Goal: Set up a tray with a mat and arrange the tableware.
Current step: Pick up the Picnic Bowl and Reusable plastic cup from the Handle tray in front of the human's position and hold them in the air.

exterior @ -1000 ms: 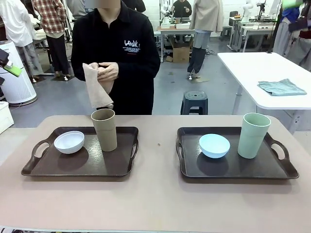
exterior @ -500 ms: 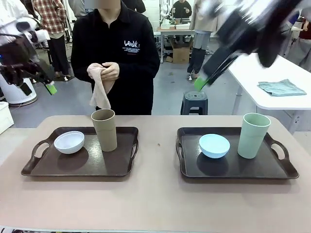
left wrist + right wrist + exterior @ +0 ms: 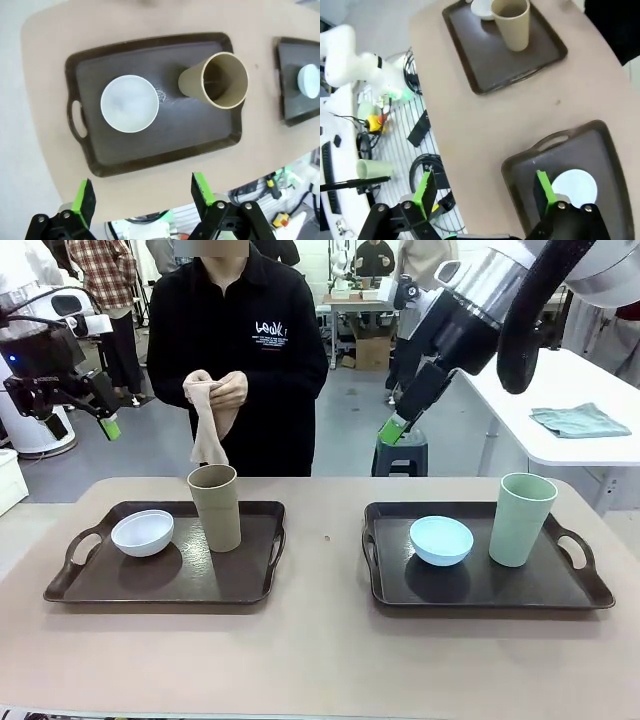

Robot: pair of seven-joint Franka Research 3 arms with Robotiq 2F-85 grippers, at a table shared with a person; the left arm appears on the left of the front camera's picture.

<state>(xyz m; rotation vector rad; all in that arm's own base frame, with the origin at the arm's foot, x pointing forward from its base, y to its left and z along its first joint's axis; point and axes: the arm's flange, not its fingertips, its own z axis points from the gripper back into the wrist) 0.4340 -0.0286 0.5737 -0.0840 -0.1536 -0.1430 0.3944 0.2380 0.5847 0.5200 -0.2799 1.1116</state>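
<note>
Shows tan cup (image 3: 216,506) and green cup (image 3: 523,519) standing upright, mouths up, on separate trays (image 3: 150,580), with left pincer (image 3: 142,192) and right pincer (image 3: 485,192) spread wide, empty.

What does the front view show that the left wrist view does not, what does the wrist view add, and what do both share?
Front view adds: a person across the table holding a beige cloth, the green cup, and the right gripper high in the air. Left wrist view adds: a look straight down into the empty tan cup, and cables beyond the table's edge. Shared: the left tray carrying the white bowl and tan cup, the blue bowl on the right tray, and the open left gripper.
</note>
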